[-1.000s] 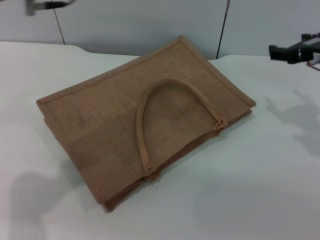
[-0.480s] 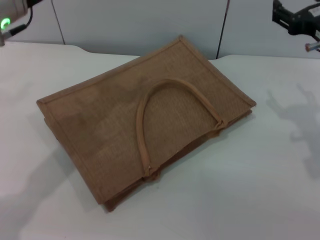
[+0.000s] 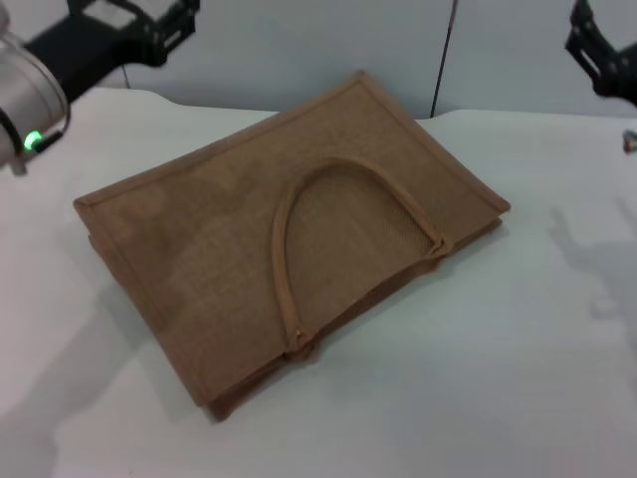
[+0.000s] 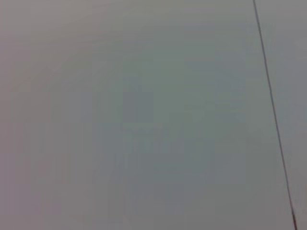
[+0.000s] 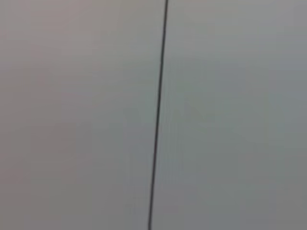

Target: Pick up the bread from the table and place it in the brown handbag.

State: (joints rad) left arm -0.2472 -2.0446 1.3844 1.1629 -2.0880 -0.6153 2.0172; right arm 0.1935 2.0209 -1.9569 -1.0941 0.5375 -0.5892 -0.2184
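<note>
The brown handbag (image 3: 199, 239) lies flat on the white table (image 3: 478, 378), with its looped handle (image 3: 282, 239) resting on top. The bread is out of view in every frame. My left gripper (image 3: 167, 25) is raised at the far left, above and behind the bag's left corner. My right gripper (image 3: 600, 45) is raised at the far right edge, well clear of the bag. Neither is seen holding anything. Both wrist views show only a plain grey wall with a dark seam (image 5: 158, 115).
A grey panelled wall (image 3: 299, 40) stands behind the table. The table's back edge (image 3: 149, 95) runs just behind the bag. Bare tabletop lies in front of the bag and to its right.
My left arm has swung into view at the upper left, reaching rightward. My right gripper has risen and shifted toward the upper right edge. The bag has not moved.
</note>
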